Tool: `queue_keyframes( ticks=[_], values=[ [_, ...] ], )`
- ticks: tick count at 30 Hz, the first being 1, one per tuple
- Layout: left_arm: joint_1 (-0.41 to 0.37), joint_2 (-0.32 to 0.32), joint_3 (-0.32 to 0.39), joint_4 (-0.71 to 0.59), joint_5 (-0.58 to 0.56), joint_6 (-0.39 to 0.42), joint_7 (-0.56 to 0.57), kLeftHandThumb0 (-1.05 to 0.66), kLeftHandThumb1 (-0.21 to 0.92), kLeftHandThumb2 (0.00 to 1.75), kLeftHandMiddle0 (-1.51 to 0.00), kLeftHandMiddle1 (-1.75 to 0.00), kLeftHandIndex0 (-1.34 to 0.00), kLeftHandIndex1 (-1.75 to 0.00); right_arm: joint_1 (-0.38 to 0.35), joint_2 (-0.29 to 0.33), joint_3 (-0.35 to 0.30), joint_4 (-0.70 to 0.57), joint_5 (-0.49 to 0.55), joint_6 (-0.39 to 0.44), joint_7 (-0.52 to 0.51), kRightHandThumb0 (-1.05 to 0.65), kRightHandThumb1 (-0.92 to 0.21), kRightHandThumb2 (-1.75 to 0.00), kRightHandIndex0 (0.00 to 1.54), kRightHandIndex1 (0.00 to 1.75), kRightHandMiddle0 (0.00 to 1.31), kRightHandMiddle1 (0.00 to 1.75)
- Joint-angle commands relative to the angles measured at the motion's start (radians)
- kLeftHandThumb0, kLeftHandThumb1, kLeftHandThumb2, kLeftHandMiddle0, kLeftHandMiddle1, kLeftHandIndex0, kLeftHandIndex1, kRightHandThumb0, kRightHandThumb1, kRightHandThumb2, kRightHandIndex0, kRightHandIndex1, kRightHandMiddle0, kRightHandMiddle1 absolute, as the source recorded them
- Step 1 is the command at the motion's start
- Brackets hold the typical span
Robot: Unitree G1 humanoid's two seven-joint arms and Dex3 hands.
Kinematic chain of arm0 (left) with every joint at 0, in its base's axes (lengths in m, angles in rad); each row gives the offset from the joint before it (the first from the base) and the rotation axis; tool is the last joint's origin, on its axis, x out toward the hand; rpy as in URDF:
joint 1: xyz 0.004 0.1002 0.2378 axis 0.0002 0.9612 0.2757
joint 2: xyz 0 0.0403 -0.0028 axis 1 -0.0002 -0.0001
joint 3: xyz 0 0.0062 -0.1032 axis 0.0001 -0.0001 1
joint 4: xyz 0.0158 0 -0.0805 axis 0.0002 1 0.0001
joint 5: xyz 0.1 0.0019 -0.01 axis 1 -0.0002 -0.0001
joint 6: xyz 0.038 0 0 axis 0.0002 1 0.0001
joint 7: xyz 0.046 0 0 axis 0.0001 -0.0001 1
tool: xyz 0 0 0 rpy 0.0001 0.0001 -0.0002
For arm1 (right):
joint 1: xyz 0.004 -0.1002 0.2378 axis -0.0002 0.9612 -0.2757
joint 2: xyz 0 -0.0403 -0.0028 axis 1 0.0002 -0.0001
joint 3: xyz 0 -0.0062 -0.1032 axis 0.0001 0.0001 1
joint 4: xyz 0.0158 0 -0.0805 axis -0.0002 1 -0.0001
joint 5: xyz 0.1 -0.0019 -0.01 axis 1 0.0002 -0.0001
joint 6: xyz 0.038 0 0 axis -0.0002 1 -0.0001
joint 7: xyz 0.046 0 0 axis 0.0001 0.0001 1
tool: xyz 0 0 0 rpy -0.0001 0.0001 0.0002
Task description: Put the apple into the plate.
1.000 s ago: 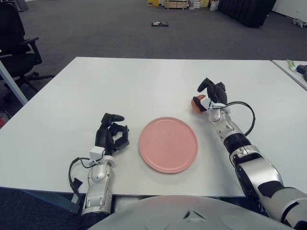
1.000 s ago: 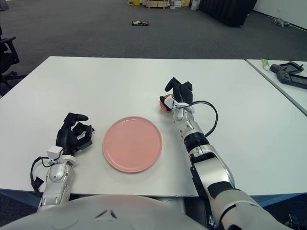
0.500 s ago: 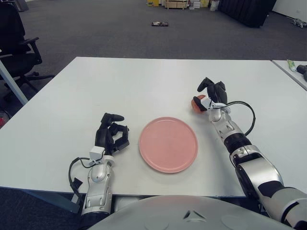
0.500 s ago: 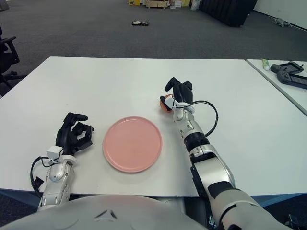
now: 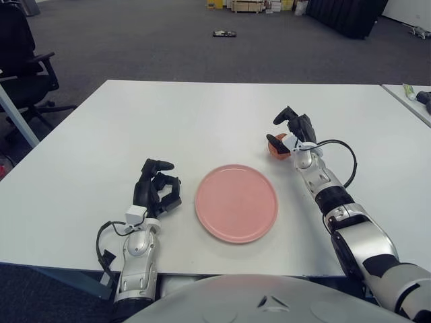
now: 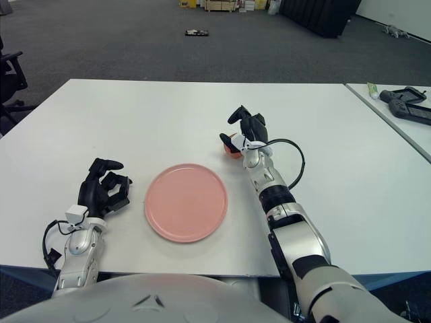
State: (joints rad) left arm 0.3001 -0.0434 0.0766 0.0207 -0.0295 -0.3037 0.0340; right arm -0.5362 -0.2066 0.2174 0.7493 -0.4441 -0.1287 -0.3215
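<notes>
A pink plate (image 5: 236,202) lies near the front middle of the white table (image 5: 202,121). Beyond its right rim an orange-red apple (image 5: 278,148) sits low at the table top. My right hand (image 5: 288,133) is open at the apple, with the thumb in front of it and the other fingers held out beyond it. Part of the apple is hidden by the hand. My left hand (image 5: 157,186) shows left of the plate with its fingers curled on nothing.
A second table on the right holds a black controller (image 6: 404,101) and a green tube (image 6: 372,89). A black office chair (image 5: 20,60) stands off the table's far left corner. The table's front edge runs just below the plate.
My right hand has shifted slightly up and to the left at the apple, and more of the fruit is now covered. The left hand and the plate have not moved.
</notes>
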Motion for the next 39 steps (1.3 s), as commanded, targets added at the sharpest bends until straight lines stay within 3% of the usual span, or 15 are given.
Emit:
queue_keyframes(
  ticks=[1,6,10,18,30,39],
  values=[
    [-0.015,-0.003,0.003,-0.006,-0.003,0.008,0.007,-0.01,0.45,1.10,-0.59,-1.52,-0.34,-1.75,-0.008,-0.020,0.003,-0.032,-0.004,0.025,0.038,-0.68,-0.55,-0.82,0.01,0.21,0.00,0.51],
    [-0.016,-0.004,0.002,-0.007,0.001,0.009,0.010,-0.01,0.45,1.11,-0.59,-1.54,-0.34,-1.75,-0.006,-0.033,0.022,-0.054,-0.028,0.052,0.080,-0.79,-0.61,-0.71,0.00,0.04,0.00,0.12],
    [-0.016,-0.004,0.002,-0.008,0.001,0.008,0.010,-0.01,0.44,1.12,-0.59,-1.55,-0.33,-1.75,-0.007,-0.050,0.046,-0.068,-0.048,0.064,0.120,-0.87,-0.65,-0.60,0.00,0.01,0.00,0.02],
    [-0.014,-0.004,0.001,-0.010,-0.004,0.004,0.005,0.00,0.44,1.11,-0.60,-1.52,-0.34,-1.75,-0.016,-0.072,0.086,-0.089,-0.077,0.100,0.204,-0.97,-0.68,-0.48,0.00,0.00,0.00,0.00],
    [-0.012,-0.001,0.001,-0.010,-0.004,0.002,0.002,-0.01,0.44,1.12,-0.60,-1.53,-0.35,-1.75,-0.041,-0.074,0.127,-0.080,-0.094,0.167,0.313,-0.95,-0.67,-0.45,0.00,0.00,0.00,0.00],
    [-0.010,-0.003,0.000,-0.015,0.005,0.007,0.010,-0.01,0.43,1.13,-0.60,-1.54,-0.35,-1.75,-0.066,-0.041,0.149,0.014,-0.091,0.209,0.347,-0.95,-0.69,-0.46,0.00,0.00,0.00,0.00]
  ],
)
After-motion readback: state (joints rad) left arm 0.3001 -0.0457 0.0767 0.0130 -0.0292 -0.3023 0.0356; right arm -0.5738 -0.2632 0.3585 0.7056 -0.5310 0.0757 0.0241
